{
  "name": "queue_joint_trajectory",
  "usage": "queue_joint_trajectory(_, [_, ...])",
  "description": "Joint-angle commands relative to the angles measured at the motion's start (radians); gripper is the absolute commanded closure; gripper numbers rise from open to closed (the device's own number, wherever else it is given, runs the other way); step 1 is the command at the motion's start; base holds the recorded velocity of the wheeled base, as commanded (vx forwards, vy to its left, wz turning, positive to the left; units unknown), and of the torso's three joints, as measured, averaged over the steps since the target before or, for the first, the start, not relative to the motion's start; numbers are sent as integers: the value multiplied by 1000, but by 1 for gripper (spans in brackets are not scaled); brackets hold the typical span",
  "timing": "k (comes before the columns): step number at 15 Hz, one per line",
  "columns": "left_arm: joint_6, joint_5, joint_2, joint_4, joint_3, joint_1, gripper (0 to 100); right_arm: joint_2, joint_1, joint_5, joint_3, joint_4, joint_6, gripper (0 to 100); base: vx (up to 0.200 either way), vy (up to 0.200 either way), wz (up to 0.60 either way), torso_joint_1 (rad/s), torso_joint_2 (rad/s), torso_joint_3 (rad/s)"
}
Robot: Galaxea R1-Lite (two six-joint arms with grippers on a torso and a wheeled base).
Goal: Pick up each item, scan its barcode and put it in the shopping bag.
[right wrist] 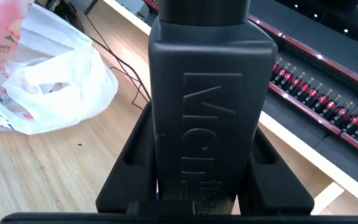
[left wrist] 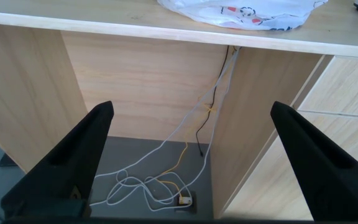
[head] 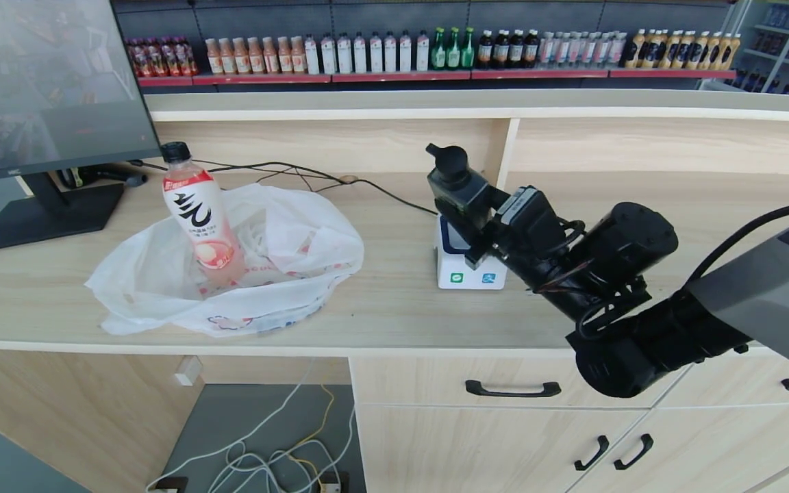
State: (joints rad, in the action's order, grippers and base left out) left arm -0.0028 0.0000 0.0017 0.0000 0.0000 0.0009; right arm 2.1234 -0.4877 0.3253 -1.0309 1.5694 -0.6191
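Observation:
A dark grey rectangular bottle with a black cap [head: 459, 188] is clamped in my right gripper [head: 483, 222], just above the small white scanner box [head: 463, 274] on the counter. From the right wrist, the bottle [right wrist: 210, 112] sits between the gripper's [right wrist: 204, 180] two fingers. A pink drink bottle [head: 199, 219] stands upright inside the white shopping bag [head: 285, 274], left of the scanner. My left gripper [left wrist: 194, 168] hangs open below the counter edge, holding nothing, with the bag [left wrist: 241, 12] above it.
A monitor [head: 38, 82] stands at the counter's far left, with cables [head: 285, 168] running behind the bag. Shelves of bottles [head: 435, 51] line the back wall. Drawers with black handles [head: 512, 390] are under the counter; loose cables [left wrist: 160, 186] lie on the floor.

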Motion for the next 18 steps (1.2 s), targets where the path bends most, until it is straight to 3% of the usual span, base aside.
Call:
queue_joint_trajectory(1, [0,0,0,0,0,1,0,-71,-74,-72,48,1,58,100,0,0,0,0,0,0])
queue_joint_trajectory(4, [0,0,0,0,0,1,0,-134,-169,-287,63,1,234,100,0,0,0,0,0,0])
queue_joint_trajectory(9, [0,0,0,0,0,1,0,-229,-201,-425,176,1,406,100,0,0,0,0,0,0])
queue_joint_trajectory(13, [0,0,0,0,0,1,0,-281,-238,-612,296,1,578,100,0,0,0,0,0,0])
queue_joint_trajectory(18, [0,0,0,0,0,1,0,-312,-216,-621,359,1,585,100,0,0,0,0,0,0])
